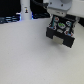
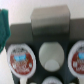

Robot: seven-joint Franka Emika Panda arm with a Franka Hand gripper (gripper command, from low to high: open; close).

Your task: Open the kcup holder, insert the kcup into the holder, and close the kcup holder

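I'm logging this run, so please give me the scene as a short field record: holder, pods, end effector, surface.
holder: black boxy kcup holder, tray of round slots exposed
pods in tray: white-and-red-topped pod; second white-and-red-topped pod
middle slot: pale round shape, pod or empty slot unclear
green item: blurred green shape at the picture's edge, identity unclear
end effector: above the holder; open or shut not visible
surface: white table

White table [image 1: 27,57]; red-and-white-topped pods [image 2: 20,58] in slots; dark clutter [image 1: 10,19] at far edge.
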